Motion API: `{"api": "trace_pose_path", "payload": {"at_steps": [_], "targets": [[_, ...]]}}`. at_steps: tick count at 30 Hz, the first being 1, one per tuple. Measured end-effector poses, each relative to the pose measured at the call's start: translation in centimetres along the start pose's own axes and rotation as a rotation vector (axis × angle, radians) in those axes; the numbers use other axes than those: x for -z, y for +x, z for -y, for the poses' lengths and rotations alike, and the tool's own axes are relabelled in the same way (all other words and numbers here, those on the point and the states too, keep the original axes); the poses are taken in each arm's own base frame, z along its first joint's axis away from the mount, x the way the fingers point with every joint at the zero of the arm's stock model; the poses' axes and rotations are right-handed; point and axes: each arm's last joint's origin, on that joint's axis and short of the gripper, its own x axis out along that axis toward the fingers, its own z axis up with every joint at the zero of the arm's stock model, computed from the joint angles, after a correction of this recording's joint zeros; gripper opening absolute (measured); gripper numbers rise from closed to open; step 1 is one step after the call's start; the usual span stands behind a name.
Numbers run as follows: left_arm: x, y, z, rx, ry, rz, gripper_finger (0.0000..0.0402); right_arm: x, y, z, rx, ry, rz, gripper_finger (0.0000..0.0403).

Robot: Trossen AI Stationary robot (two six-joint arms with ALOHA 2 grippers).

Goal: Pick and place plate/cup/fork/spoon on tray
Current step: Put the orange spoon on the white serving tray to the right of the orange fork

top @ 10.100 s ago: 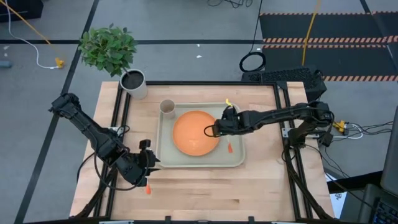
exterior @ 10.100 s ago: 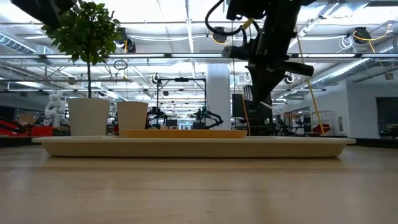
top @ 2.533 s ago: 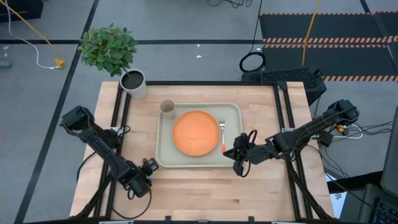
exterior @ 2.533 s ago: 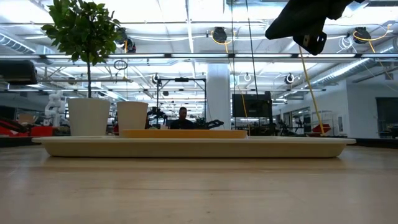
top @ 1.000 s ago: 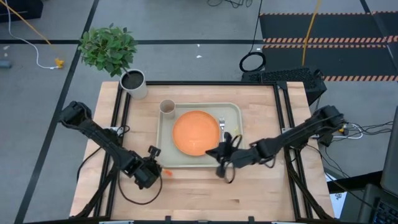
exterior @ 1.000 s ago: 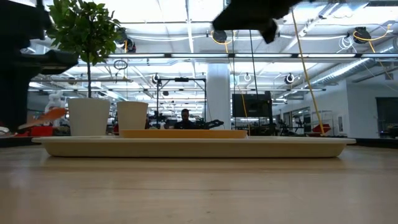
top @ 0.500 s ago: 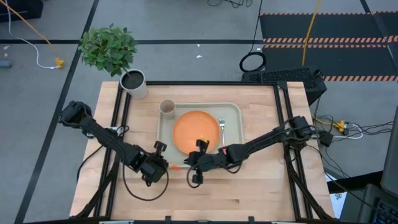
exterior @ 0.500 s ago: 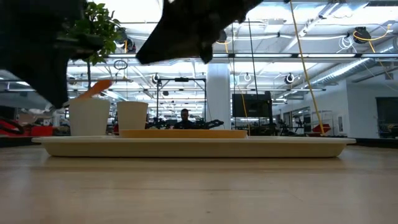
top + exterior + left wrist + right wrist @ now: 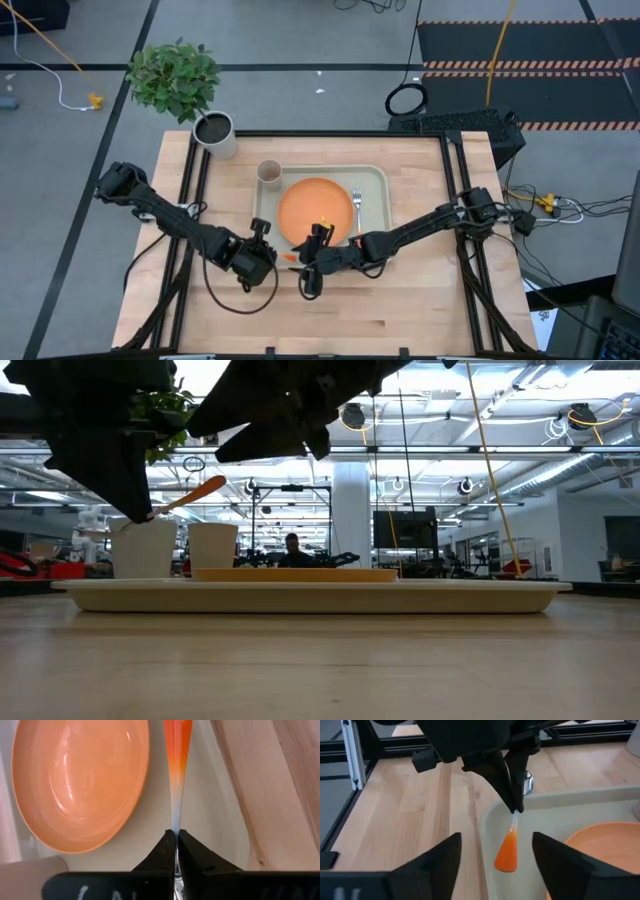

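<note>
My left gripper (image 9: 266, 256) is shut on the spoon (image 9: 509, 845), which hangs over the near left corner of the pale tray (image 9: 380, 190). The spoon's orange handle (image 9: 291, 257) points toward my right gripper (image 9: 495, 870). That gripper is open, and its two fingers stand on either side of the handle's free end without touching it. The orange plate (image 9: 315, 212) lies in the middle of the tray. The fork (image 9: 357, 205) lies to its right, and the beige cup (image 9: 269, 173) stands at the far left corner. My left gripper pinches the spoon's silver neck (image 9: 514, 815) between its two fingertips (image 9: 167, 845), close to the bowl (image 9: 528, 784). The fingers come from the table's left, and the spoon runs on forward in line with them. It is lifted clear, with the orange handle end (image 9: 200, 491) tilted upward.
A grey-white pot (image 9: 215, 132) with a green plant stands at the table's far left corner. Bare wood lies near the table's front edge (image 9: 330, 320) and to the right of the tray. Black frame rails (image 9: 462, 200) run along both sides.
My left gripper has carried the spoon up and toward the tray's near left corner, and the handle now tilts higher. My right gripper has swept toward the table's left along the tray's near rim until it faces the spoon's handle.
</note>
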Motion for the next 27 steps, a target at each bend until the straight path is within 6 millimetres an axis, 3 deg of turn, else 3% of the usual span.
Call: {"api": "trace_pose_path", "payload": {"at_steps": [6,14,21,27], "targets": [[0.0,0.0,-0.1,-0.01,-0.004,0.001,0.0006,0.2,0.0,0.0,0.005,-0.025,-0.013,0.0281],[-0.1,0.0,-0.2,-0.025,-0.005,0.007,0.0012,1.1,1.3,0.9,0.036,0.02,-0.046,0.0287],[-0.1,0.0,-0.2,-0.026,-0.002,0.011,0.0006,1.4,1.8,1.5,0.075,0.036,-0.044,0.0273],[-0.2,0.0,-0.2,-0.026,0.004,0.017,0.0004,1.3,1.8,1.6,0.077,0.055,-0.042,0.0227]]}}
